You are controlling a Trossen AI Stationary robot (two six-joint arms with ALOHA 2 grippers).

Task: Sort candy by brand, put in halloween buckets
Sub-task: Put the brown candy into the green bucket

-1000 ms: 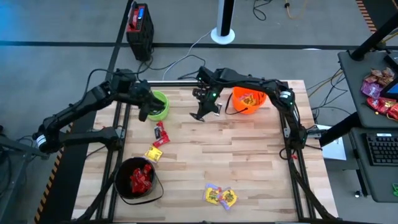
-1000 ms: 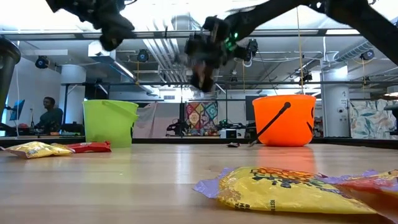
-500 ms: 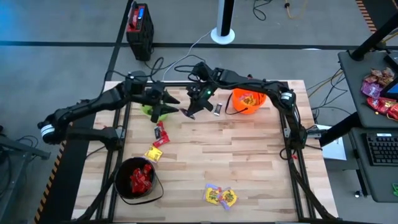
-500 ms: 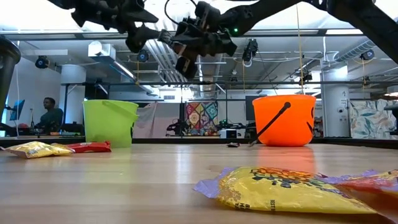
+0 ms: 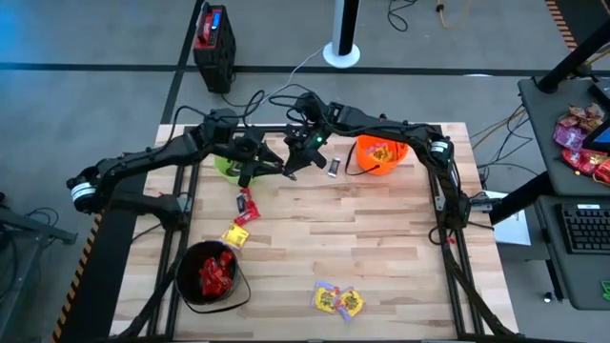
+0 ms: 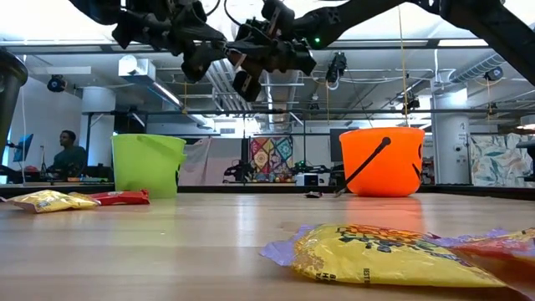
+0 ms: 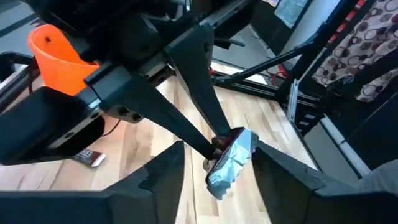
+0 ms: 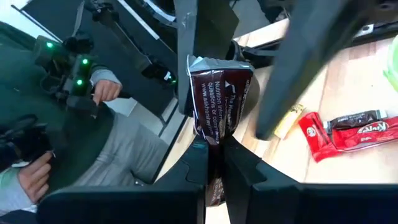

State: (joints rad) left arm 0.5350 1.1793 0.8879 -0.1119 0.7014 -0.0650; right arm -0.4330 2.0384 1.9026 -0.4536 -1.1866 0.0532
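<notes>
Noted off the butcher-block table (image 5: 381, 248): red-and-black box (image 5: 212, 29) on floor at 11 o'clock, white round stand base (image 5: 341, 52) at 12, pink-red packet pile (image 5: 581, 133) and keyboard (image 5: 583, 229) on desk at 3.

Both arms raised, meeting at far middle of bench. Right gripper (image 5: 291, 164) clamped tight. Left gripper (image 5: 270, 166) fingers partly open, tip-to-tip with right.
</notes>
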